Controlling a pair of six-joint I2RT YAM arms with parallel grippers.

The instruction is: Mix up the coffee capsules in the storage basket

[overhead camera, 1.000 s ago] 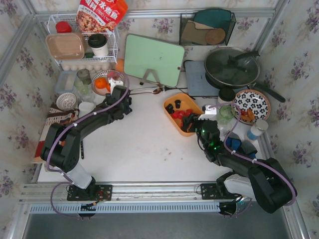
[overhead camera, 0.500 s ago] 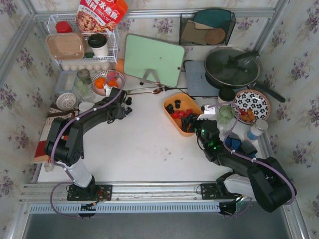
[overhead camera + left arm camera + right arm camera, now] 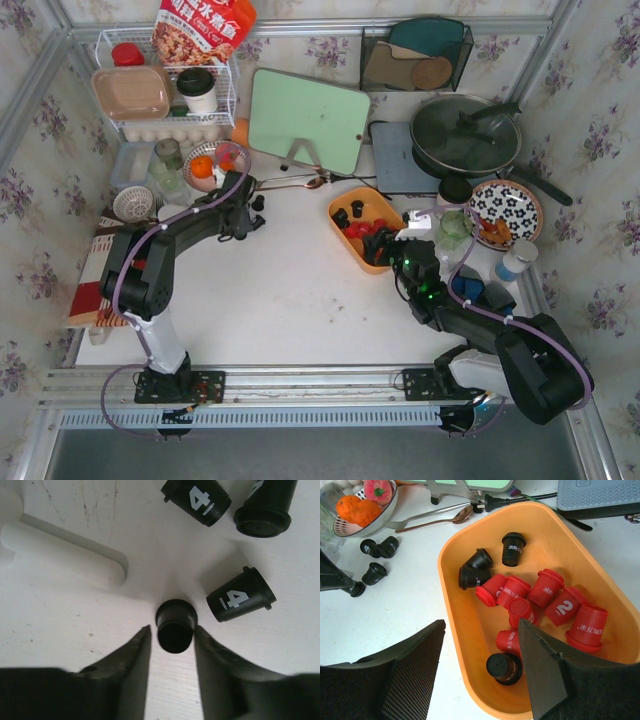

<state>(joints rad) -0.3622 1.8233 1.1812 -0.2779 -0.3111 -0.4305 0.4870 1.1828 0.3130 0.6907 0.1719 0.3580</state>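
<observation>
An orange storage basket (image 3: 451, 575) with rounded corners lies on a white surface (image 3: 290, 290), just right of its centre and nearer the far edge than the near one. Inside it sit the coffee capsules (image 3: 545, 587). About seven glossy red ones are bunched in the middle and right of the basket. Four black ones are also in it: three toward the far end and one at the near end, standing upright. Several capsules lie on their sides, and some red ones touch each other.

The right claw (image 3: 481, 625) hangs over the near end of the basket. Its two dark fingers are spread wide and nothing is between them.

Near the far left of the surface, close to a bowl (image 3: 380, 517) holding oranges, four more black capsules lie outside the basket. The left claw (image 3: 171, 629) is low over them, its fingers parted on either side of one black capsule (image 3: 175, 614). That capsule stands on its rim with its narrow end up. A thin gap shows beside the left finger, so it is not clamped. The other loose black capsules (image 3: 240, 596) lie just beyond it, two of them printed with a white "4". A white cylinder (image 3: 65, 555) lies nearby on the surface.
</observation>
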